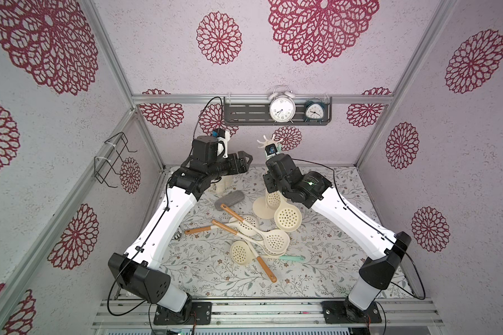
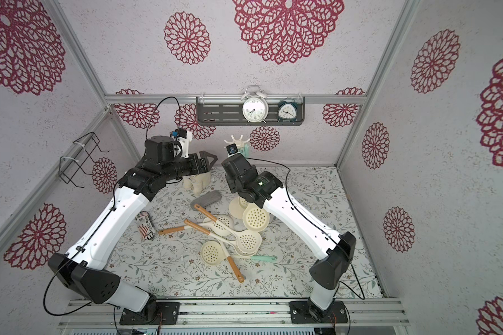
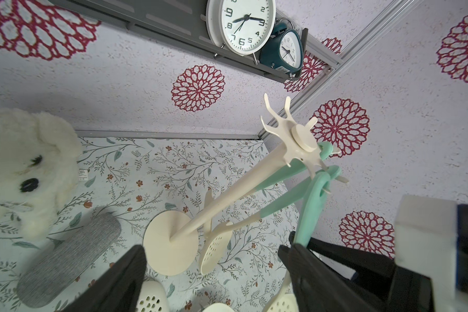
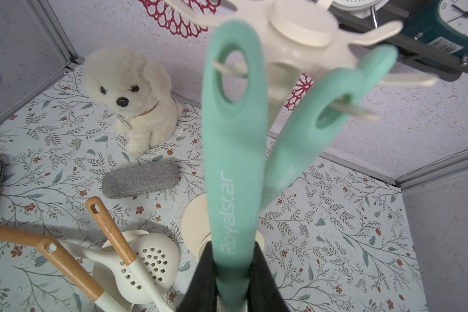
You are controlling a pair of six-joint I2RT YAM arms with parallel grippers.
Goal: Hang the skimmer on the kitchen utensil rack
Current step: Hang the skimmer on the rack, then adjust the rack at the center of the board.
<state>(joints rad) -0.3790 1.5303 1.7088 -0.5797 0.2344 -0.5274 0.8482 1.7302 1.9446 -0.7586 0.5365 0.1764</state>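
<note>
hanging step: right pincer (image 4: 233,270) pinches the skimmer (image 4: 234,167) by its handle at the rack (image 3: 222,196) crown, a hook (image 4: 229,69) showing in the handle hole; next likely calls for lowering to seat, then release; left pincer (image 3: 211,251) spread, empty.

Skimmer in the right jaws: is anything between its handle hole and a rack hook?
Nothing visible. A hook tip of the kitchen utensil rack already passes through the hole of the held skimmer; another teal skimmer hangs beside it.
</note>
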